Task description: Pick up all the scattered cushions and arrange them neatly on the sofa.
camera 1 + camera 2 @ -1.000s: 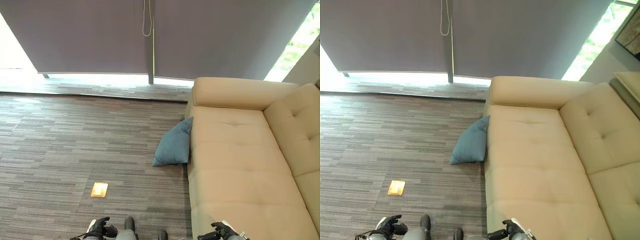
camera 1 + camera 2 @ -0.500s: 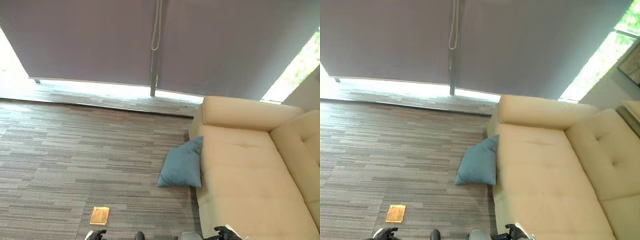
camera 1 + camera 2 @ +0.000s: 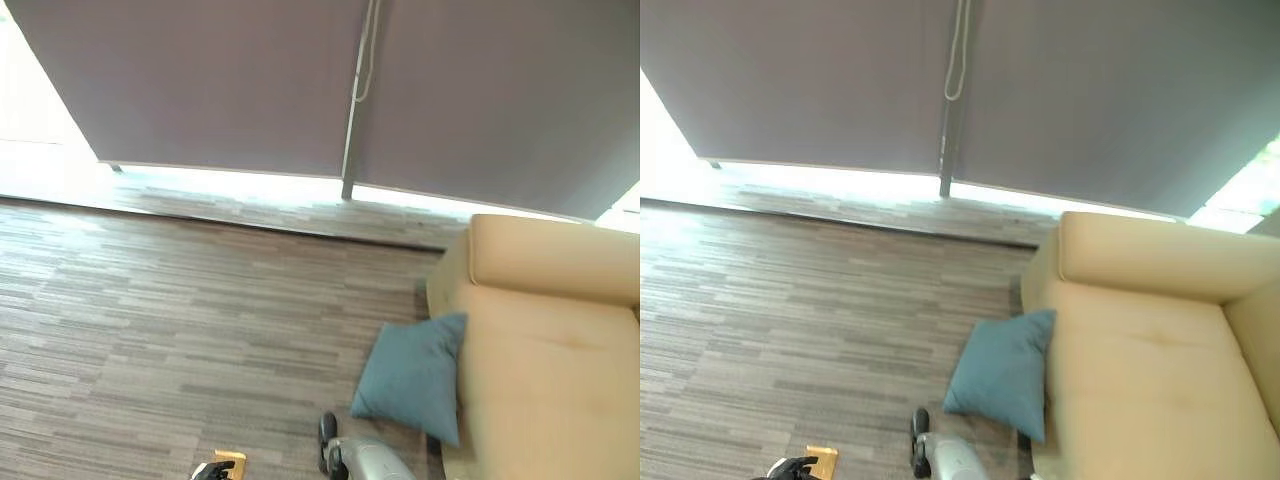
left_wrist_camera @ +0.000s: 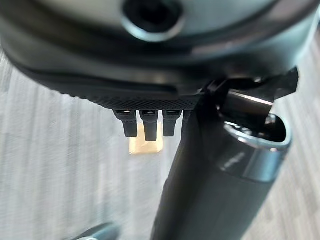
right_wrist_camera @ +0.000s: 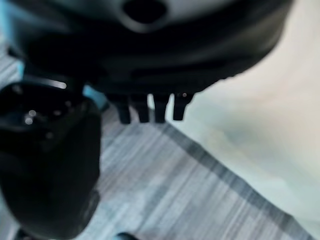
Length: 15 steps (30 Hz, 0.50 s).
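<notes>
A blue cushion (image 3: 1002, 372) is seen lying on the grey striped carpet floor (image 3: 790, 330), propped tilted against the front side of the beige sofa (image 3: 1140, 370), with its upper corner touching the seat edge; in the head views it sits at about 5 o'clock from the middle. The sofa is placed at 3 to 4 o'clock, its rounded armrest (image 3: 555, 258) turned toward the window. Grey roller blinds (image 3: 230, 80) are drawn down across the far wall at 12 o'clock, a pull cord (image 3: 957, 55) is hung between them, and a bright strip of daylight is left beneath their lower edge. A small orange-brown plate (image 3: 231, 461) is set in the floor at about 7 o'clock, well apart from the cushion. The left hand (image 4: 150, 122) is shown above the carpet in its wrist view, just beside that plate in the head views, with fingers straight and relaxed and nothing grasped. The right hand (image 5: 150, 107) is shown in its own wrist view over the carpet near the sofa's pale front, with a sliver of blue cushion beside it; its fingers are likewise held straight and released, nothing being held
</notes>
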{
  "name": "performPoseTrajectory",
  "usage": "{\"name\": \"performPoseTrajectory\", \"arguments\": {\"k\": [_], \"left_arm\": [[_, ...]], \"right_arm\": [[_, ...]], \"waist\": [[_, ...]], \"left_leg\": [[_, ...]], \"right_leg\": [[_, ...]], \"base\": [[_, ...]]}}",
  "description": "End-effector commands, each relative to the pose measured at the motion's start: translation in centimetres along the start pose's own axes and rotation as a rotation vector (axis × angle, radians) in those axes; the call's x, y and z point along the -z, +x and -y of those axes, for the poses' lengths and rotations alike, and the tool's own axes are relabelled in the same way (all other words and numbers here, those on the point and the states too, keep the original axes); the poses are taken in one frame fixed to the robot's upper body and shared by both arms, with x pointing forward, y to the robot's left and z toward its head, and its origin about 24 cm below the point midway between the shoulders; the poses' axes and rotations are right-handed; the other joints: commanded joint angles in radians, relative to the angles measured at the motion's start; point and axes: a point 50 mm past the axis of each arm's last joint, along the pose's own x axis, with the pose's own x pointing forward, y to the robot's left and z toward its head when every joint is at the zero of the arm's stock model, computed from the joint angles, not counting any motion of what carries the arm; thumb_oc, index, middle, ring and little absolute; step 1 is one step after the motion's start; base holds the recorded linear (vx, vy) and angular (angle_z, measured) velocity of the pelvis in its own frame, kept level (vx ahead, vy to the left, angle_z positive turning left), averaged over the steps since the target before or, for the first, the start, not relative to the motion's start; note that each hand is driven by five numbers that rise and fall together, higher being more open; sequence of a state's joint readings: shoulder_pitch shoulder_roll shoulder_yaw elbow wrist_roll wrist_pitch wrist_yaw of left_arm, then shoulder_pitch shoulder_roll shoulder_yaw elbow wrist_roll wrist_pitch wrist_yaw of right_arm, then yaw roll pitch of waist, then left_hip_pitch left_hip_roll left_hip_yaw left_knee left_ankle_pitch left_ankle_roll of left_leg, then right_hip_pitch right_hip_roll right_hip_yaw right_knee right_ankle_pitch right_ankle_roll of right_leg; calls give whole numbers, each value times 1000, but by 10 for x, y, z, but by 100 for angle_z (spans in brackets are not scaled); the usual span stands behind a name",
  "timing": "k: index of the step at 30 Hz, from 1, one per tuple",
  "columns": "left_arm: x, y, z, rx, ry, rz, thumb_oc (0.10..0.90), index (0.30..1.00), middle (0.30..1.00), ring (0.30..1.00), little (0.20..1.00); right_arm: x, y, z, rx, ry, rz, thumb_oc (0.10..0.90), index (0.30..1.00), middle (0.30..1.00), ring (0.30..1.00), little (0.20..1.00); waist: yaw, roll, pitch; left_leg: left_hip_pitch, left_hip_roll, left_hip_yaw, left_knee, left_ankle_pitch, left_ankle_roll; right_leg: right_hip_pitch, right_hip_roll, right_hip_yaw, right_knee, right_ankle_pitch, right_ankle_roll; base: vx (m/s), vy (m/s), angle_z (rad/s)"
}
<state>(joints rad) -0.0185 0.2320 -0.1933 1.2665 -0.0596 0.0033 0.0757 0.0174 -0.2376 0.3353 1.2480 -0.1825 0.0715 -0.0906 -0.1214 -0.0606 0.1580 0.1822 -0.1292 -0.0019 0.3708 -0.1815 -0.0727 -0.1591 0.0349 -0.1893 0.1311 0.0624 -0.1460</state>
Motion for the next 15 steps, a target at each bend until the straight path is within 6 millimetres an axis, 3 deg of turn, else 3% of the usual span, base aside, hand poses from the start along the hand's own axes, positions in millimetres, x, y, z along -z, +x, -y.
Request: {"name": "performPoseTrajectory", "arguments": {"k": [1,2,3,5,7,9,11,14,15], "left_arm": [[-27,1,-22,-55,49,115,800,900,900,900,900],[-26,1,-22,-53,49,112,800,900,900,900,900],[-26,1,-21,-51,55,111,800,900,900,900,900],[-25,1,-21,-50,60,108,800,900,900,900,900],[-28,1,-21,-47,61,122,800,900,900,900,900],[-32,1,-21,-44,47,136,800,900,900,900,900],[-31,1,-21,-40,45,134,800,900,900,900,900],[-23,1,-22,-43,79,98,800,900,900,900,900],[-20,1,-23,-49,106,92,800,900,900,900,900]], "right_arm": [[-28,3,40,120,-4,73,800,900,900,900,900],[-28,3,41,124,1,71,800,900,900,900,900],[-31,3,43,130,13,84,800,900,900,900,900],[-33,3,45,137,19,92,800,900,900,900,900],[-34,2,51,158,22,102,800,900,900,900,900],[-35,2,61,180,19,107,800,900,900,900,900],[-35,2,65,189,14,109,800,900,900,900,900],[-30,2,58,166,-3,91,800,900,900,900,900],[-32,2,53,147,7,100,800,900,900,900,900]], "waist": [[5,-88,12],[14,-96,17],[34,-107,25],[36,-112,22],[52,-92,26],[57,-77,22],[59,-72,23],[51,-64,1],[45,-69,-4]], "left_leg": [[-248,105,87,265,113,5],[-282,124,108,281,90,26],[-323,132,95,216,24,60],[-326,128,77,153,11,66],[-349,127,-76,-105,90,38],[-358,119,-216,-201,153,16],[-359,112,-255,-225,167,12],[-318,126,-224,-254,154,19],[-303,126,-174,-263,146,36]], "right_leg": [[113,-39,63,-25,-157,122],[127,-46,71,-23,-164,120],[149,-52,98,-20,-181,134],[156,-59,114,-22,-185,143],[186,-45,187,-21,-203,162],[194,-27,249,-19,-208,170],[205,-26,277,-21,-210,176],[209,-56,314,4,-221,195],[191,-77,335,27,-209,215]], "base": [[213,-36,-20],[397,15,-53],[336,91,-62],[274,127,-67],[335,233,-60],[232,184,-56],[227,244,-138],[252,345,-129],[130,292,-134]]}}
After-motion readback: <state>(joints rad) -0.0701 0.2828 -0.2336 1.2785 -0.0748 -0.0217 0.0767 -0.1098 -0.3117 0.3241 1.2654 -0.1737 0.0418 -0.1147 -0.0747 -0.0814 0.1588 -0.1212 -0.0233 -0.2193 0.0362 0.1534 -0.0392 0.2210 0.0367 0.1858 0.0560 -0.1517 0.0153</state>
